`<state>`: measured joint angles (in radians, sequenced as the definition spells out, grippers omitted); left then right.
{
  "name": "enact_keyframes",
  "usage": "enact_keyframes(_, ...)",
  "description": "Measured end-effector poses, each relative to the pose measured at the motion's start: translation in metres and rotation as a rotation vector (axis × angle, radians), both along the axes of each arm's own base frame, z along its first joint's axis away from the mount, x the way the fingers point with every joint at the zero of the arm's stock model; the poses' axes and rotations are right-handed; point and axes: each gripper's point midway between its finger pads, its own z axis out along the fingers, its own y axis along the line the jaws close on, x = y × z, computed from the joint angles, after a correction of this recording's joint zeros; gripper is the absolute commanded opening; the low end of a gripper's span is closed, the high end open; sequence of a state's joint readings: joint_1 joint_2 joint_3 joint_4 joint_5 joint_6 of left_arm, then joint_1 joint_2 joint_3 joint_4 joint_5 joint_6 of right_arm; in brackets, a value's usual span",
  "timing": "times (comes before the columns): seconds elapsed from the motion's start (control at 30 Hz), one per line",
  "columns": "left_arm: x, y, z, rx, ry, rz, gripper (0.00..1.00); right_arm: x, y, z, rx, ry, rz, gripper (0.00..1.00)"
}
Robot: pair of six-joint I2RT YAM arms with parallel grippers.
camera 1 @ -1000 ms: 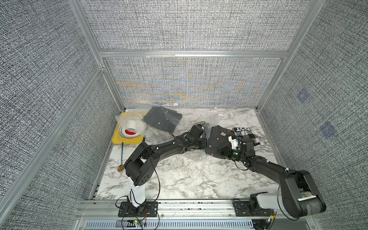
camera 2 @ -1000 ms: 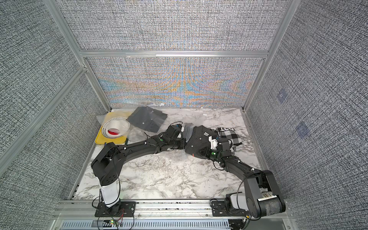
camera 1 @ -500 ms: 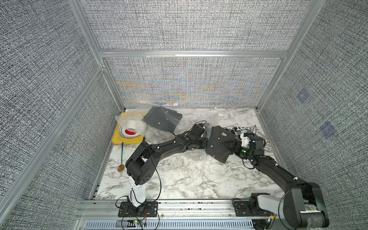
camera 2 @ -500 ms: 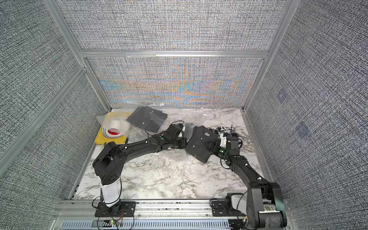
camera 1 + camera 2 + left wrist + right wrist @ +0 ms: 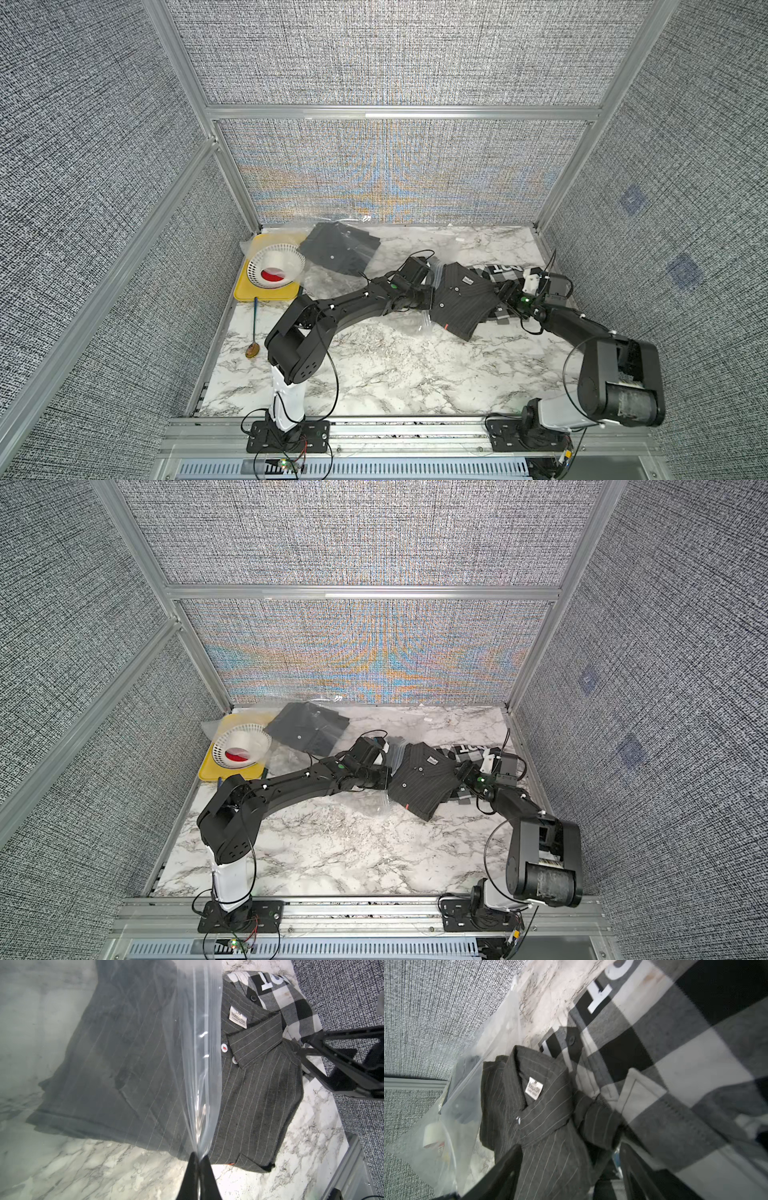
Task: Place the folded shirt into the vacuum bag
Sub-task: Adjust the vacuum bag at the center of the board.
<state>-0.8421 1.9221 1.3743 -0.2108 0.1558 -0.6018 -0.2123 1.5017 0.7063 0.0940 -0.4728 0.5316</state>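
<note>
At the left gripper [image 5: 199, 1160]: fingers pressed together, pinching the clear lip of the vacuum bag [image 5: 199, 1053] and holding it raised off the table. At the right gripper [image 5: 570, 1147]: fingers spread wide by the collar end of the folded shirt [image 5: 259, 1095], clamping nothing. Just past the fingers, grey pinstriped cloth, hem half under the bag's film, collar half outside. Further out, overlapping a checked garment [image 5: 675, 1064] on the marble table [image 5: 395, 374], right of centre in both top views
</note>
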Motion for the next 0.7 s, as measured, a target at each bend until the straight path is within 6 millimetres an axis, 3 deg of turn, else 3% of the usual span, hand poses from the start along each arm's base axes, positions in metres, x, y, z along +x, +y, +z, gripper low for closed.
enact_keyframes(0.1,0.000,0.000,0.000,0.000,-0.001,-0.001,0.00,0.009,0.001,-0.008,0.012,0.010,0.016,0.60)
enact_keyframes(0.27,0.000,0.000,0.001,0.001,-0.002,-0.002,0.00,0.019,0.003,-0.021,0.020,0.032,0.034,0.56)
enact_keyframes(0.47,0.000,0.000,0.000,0.002,0.000,-0.004,0.00,0.022,0.014,-0.028,0.022,0.046,0.066,0.21)
enact_keyframes(0.57,0.000,0.000,0.000,0.002,0.000,-0.004,0.00,0.031,0.027,-0.014,0.015,0.016,0.100,0.10)
enact_keyframes(0.7,-0.001,0.000,-0.001,0.004,0.001,-0.004,0.00,0.055,0.057,0.022,-0.018,-0.084,0.187,0.01)
